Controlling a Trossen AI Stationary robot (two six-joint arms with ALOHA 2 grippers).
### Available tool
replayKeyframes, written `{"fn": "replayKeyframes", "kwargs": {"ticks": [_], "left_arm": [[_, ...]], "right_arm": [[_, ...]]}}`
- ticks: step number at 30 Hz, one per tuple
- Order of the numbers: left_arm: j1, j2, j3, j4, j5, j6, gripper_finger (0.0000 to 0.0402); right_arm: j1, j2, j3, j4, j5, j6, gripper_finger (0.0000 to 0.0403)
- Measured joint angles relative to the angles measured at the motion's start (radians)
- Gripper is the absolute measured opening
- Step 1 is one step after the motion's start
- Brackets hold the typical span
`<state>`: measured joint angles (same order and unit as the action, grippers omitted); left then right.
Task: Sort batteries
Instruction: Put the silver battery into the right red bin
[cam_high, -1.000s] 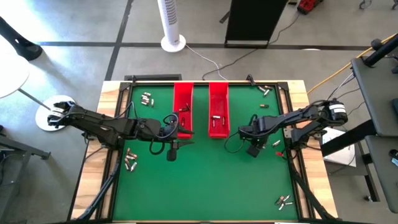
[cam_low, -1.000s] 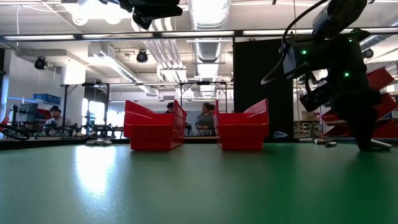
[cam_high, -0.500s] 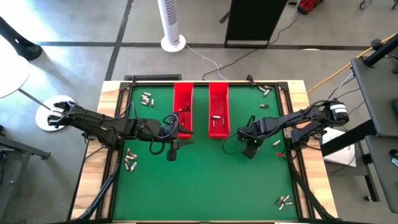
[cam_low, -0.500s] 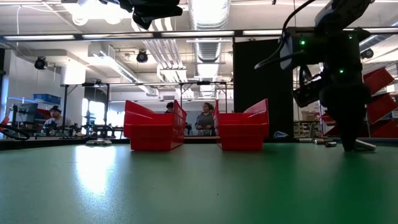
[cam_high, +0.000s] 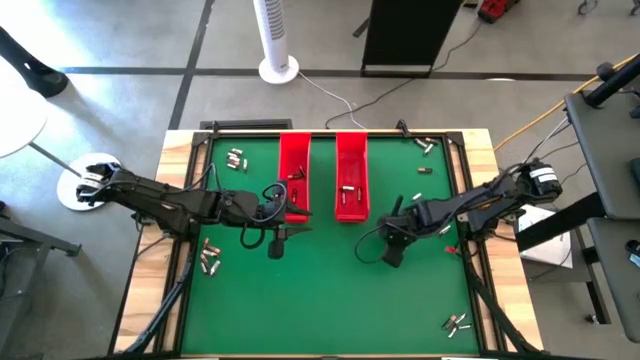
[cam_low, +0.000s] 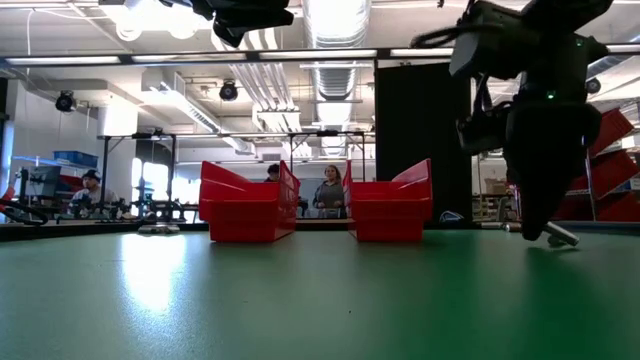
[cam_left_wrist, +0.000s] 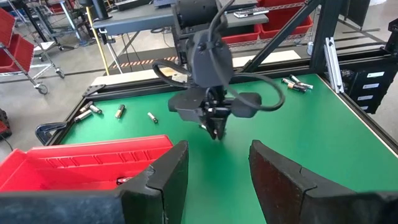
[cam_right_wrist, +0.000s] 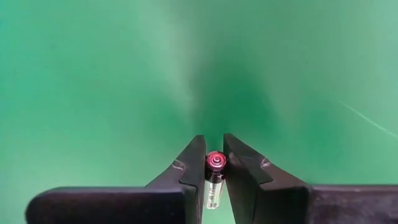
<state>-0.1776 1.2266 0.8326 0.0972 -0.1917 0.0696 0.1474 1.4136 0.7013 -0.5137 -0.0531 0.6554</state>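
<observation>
Two long red trays (cam_high: 294, 176) (cam_high: 351, 176) sit side by side near the far edge of my green table (cam_high: 330, 300), a white tower fan (cam_high: 274, 38) stands on the floor beyond it, and people (cam_low: 329, 192) hang around behind the trays

— The table (cam_high: 330, 290) looks green, edged in pale wood?
— Yes. Two red trays (cam_high: 294, 175), silvery batteries (cam_high: 209, 258), and the dark right end effector (cam_right_wrist: 214, 163) pinches a red-tipped one (cam_right_wrist: 214, 177).

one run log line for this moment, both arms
right gripper: shut on battery, above green mat | left gripper: open, empty, by left red tray
</observation>
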Motion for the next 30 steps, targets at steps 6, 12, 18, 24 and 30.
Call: {"fn": "replayKeyframes", "kwargs": {"ticks": [6, 12, 18, 24, 30], "left_arm": [[0.000, 0.000, 0.000, 0.000, 0.000, 0.000, 0.0149], [0.000, 0.000, 0.000, 0.007, 0.000, 0.000, 0.0149], [0.000, 0.000, 0.000, 0.016, 0.000, 0.000, 0.0149], [0.001, 0.000, 0.000, 0.018, 0.000, -0.004, 0.0149], [0.001, 0.000, 0.000, 0.028, 0.000, -0.004, 0.0149]], "right_arm": [[0.053, 0.000, 0.000, 0.085, 0.028, -0.012, 0.0045], [0.118, 0.000, 0.000, 0.162, 0.088, -0.027, 0.0040], [0.170, 0.007, -0.001, 0.218, 0.144, -0.035, 0.0040], [0.215, 0.050, -0.002, 0.274, 0.189, -0.045, 0.0040], [0.263, 0.126, -0.001, 0.395, 0.240, -0.100, 0.0039]]}}
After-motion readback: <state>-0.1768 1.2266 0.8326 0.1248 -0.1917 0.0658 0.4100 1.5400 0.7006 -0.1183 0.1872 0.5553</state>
